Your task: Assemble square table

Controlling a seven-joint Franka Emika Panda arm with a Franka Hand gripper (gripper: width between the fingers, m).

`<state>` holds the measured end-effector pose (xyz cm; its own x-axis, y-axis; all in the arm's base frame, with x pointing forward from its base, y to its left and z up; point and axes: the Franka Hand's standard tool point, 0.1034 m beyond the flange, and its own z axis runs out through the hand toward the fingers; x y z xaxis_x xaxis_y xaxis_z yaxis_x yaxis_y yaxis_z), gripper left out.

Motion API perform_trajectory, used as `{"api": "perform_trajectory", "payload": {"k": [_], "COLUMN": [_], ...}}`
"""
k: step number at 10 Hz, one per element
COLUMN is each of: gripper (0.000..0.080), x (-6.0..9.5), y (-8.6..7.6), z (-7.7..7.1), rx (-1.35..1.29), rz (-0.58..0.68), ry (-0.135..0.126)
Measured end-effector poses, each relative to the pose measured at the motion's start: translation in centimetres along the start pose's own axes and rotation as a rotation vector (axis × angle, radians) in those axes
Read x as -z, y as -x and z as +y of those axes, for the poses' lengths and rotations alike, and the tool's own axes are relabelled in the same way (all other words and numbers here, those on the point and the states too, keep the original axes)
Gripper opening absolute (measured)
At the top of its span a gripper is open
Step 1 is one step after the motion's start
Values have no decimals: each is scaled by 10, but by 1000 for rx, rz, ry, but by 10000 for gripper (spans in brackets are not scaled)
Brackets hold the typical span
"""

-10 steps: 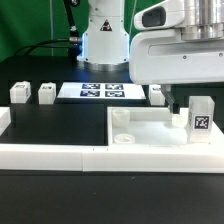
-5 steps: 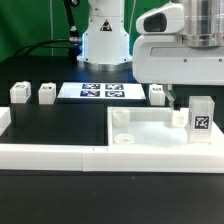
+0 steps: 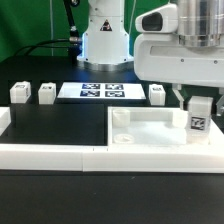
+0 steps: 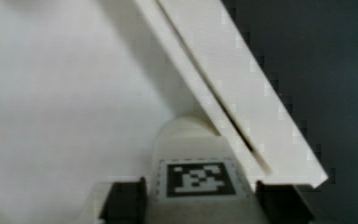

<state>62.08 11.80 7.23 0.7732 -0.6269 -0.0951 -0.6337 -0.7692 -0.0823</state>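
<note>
Item: gripper (image 3: 198,101) (image 4: 197,203), jaws clamped on the two sides of one tagged leg (image 3: 199,116) (image 4: 197,172). The leg is upright, tag facing out, and stands on the square tabletop (image 3: 150,128) (image 4: 60,100) toward the exterior view's right, just beside its low rim (image 4: 220,90). Round sockets (image 3: 121,117) show at the tabletop's other end. Three loose legs (image 3: 19,92) (image 3: 46,93) (image 3: 157,94) stand in a row behind, flanking the marker board (image 3: 100,91). A long white border rail (image 3: 50,155) lies along the front of the black table (image 3: 60,125).

Bright even light, glaring whites on the black table (image 3: 60,125), soft, blurry close wrist view.
</note>
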Motion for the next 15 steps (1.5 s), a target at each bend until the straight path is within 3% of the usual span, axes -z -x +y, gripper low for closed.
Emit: {"api": "perform_trajectory", "payload": {"k": [4,7,8,10,11,12,15], "gripper": [290,291,291,291,291,291,291], "x": [0,-3,-4,-4,-3,-4,-4], "y": [0,9,10,10,7,7,7], "z": [0,-8,-11,-19,-21,-21,-19], "rx": [-263,-693,-835,-1165,-1278,-1291,-1262], "rz": [0,9,18,51,62,66,62], "ry": [-1,-1,-15,-73,-108,-128,-125]}}
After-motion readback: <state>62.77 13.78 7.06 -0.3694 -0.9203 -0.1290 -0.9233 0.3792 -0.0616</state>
